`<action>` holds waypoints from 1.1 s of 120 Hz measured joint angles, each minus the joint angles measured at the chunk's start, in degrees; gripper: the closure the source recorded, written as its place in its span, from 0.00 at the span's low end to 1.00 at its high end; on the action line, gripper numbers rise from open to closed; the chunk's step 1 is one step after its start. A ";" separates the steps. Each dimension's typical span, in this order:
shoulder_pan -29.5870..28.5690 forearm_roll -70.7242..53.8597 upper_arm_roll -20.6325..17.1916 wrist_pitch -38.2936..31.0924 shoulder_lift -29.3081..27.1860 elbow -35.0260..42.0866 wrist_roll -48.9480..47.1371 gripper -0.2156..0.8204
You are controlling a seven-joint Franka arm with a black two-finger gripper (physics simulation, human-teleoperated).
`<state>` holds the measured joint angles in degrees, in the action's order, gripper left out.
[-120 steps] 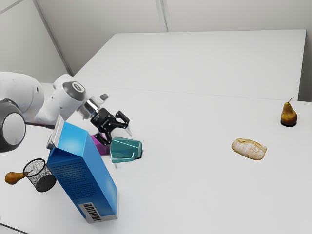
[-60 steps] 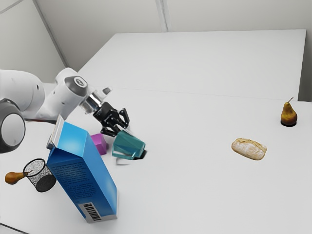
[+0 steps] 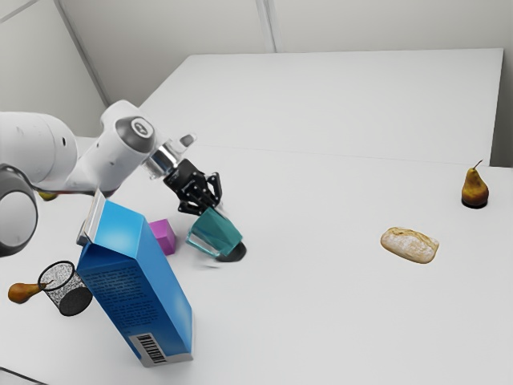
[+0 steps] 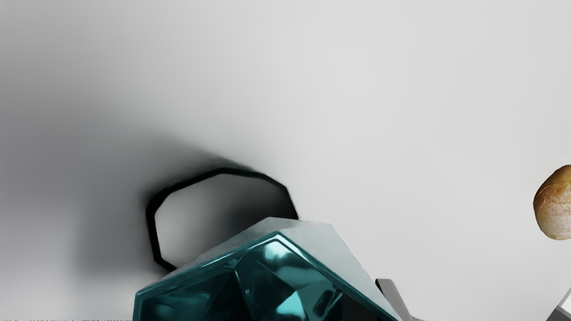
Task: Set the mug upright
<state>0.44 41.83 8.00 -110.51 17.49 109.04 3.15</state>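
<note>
The teal faceted mug (image 3: pixel 216 231) hangs tilted just over the table in the exterior view, with a dark shadow beneath its lower end. My gripper (image 3: pixel 218 206) is at its upper edge, shut on the mug's wall. In the wrist view the open mouth of the mug (image 4: pixel 250 285) faces the camera, its rim slanting. There my gripper (image 4: pixel 376 305) pinches the wall, one grey finger outside and a dark part inside the mouth. Most of the mug's body is hidden below its rim in that view.
A magenta cube (image 3: pixel 163 237) sits close beside the mug. The tall blue carton (image 3: pixel 140 289) stands nearer the exterior camera, by a speckled cup (image 3: pixel 66 289) and a pear (image 3: pixel 26 292). Bread (image 3: pixel 409 245) and another pear (image 3: pixel 474 188) lie toward the exterior view's right.
The mug has tipped from lying on its side to a steeper slant, its base end lower. My hand has moved with it toward the exterior view's right, uncovering more of the cube.
</note>
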 joint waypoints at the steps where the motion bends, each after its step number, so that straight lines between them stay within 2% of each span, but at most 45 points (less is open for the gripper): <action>1: 0.05 -0.10 0.00 -0.03 -0.07 0.01 -0.06 0.96; 24: 3.91 -11.87 -0.16 -2.58 -3.88 0.29 -1.26 0.96; 53: 5.22 -30.49 -4.46 -6.93 -7.39 1.79 -5.56 0.96; 91: 5.34 -40.03 -8.18 -14.29 -9.25 6.62 -12.93 0.96; 132: 5.87 -43.74 -8.78 -20.10 -8.75 8.12 -19.02 0.97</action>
<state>6.31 -1.91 -0.78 -130.62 8.74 117.16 -15.86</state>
